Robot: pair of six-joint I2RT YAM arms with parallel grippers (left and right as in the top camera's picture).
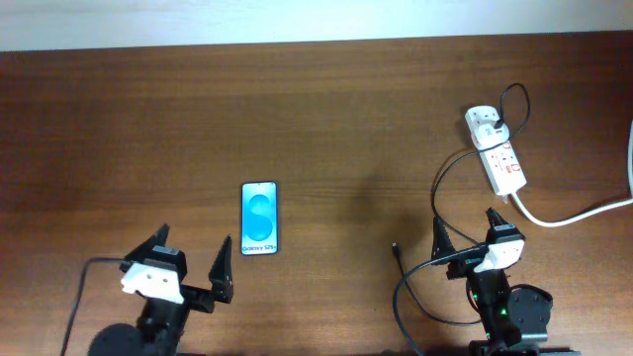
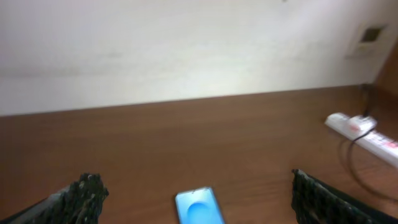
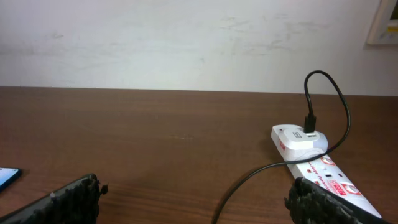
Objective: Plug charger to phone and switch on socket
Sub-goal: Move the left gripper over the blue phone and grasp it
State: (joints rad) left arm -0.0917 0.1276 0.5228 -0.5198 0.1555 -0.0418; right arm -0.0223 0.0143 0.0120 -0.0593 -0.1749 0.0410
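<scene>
The right arm waits at the near edge of the wooden table (image 1: 326, 109) while the left arm moves. The left gripper (image 1: 195, 237) has its fingers spread wide with nothing between them, and the right gripper (image 1: 465, 225) is spread and empty as well.

Just ahead of the left gripper, the phone (image 1: 259, 218) lies flat with its blue screen lit and its text end toward the robot.

Far right, the socket (image 1: 497, 150) lies at an angle, and its thick white cord (image 1: 574, 216) runs off the right edge. Its red switches (image 1: 505, 150) are too small to tell their position.

The charger (image 1: 442, 176) is plugged into a white adapter (image 3: 298, 138) at the socket's round far end. It loops above it, then curves back toward the robot past the right gripper. Its connector tip (image 1: 395, 247) lies loose on the wood, left of that gripper and well apart from the phone.
</scene>
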